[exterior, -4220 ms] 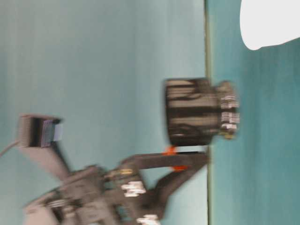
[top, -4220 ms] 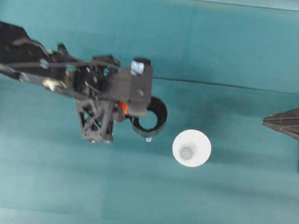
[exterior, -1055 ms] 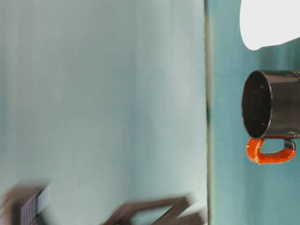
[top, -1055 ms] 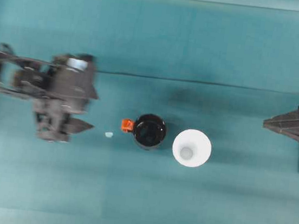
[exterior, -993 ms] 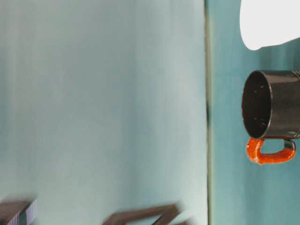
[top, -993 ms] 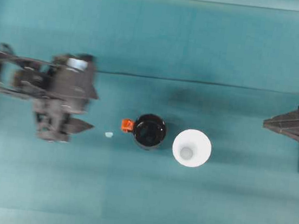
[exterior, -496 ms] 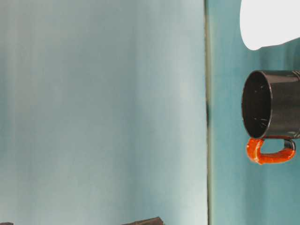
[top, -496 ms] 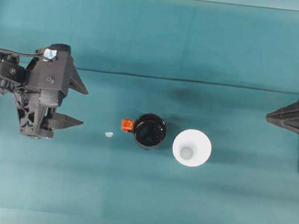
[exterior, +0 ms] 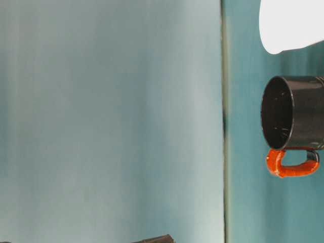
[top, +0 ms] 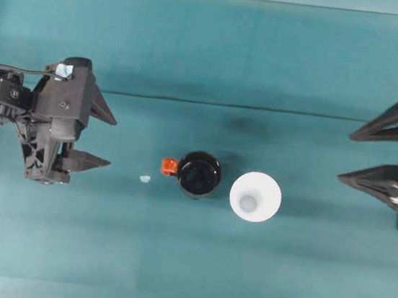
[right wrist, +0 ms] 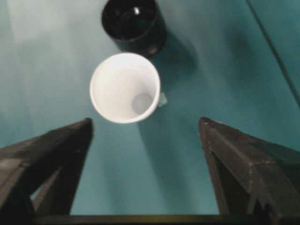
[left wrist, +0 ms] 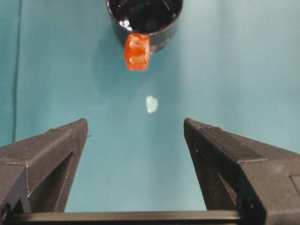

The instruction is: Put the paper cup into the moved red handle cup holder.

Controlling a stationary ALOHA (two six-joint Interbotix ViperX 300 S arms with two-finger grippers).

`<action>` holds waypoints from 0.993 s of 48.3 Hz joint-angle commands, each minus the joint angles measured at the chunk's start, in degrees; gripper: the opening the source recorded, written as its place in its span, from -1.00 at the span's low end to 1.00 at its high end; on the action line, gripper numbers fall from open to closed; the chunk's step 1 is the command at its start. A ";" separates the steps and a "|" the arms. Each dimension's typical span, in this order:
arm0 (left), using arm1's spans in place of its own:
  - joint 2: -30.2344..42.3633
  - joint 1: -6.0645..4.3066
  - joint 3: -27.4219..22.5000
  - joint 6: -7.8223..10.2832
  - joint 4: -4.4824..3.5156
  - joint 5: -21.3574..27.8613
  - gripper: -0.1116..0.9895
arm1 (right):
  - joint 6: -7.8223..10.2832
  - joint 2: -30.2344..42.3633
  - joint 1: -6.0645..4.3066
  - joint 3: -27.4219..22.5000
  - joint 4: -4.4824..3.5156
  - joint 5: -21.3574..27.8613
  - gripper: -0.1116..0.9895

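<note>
Paper cup (top: 255,196) is standing upright near the middle of the teal table (top: 185,263), just beside the red handle cup holder (top: 199,174), the two not quite touching. Both are sitting well away from every table edge, leaving wide open room all round. Largest first: the left gripper (top: 95,136) is hanging spread wide and empty at the left; the right gripper (top: 361,158) is gaping too, facing the cup from the right.

Thin paper is likely crushing under a hard squeeze, and a sideways approach risks knocking the holder over. A small pale scrap (top: 144,179) is lying left of the handle.
</note>
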 commanded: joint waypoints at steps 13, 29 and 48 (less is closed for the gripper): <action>-0.62 -0.09 -0.35 0.09 0.18 -0.26 0.86 | 2.81 21.01 -0.62 -7.12 0.18 2.02 0.95; -0.70 -0.09 0.09 -0.26 0.09 -0.35 0.86 | 4.48 34.10 -0.53 -9.93 1.05 -0.70 0.95; -0.70 -0.09 0.62 -0.35 0.18 -0.35 0.85 | 4.48 42.28 0.62 -9.67 2.46 -4.75 0.95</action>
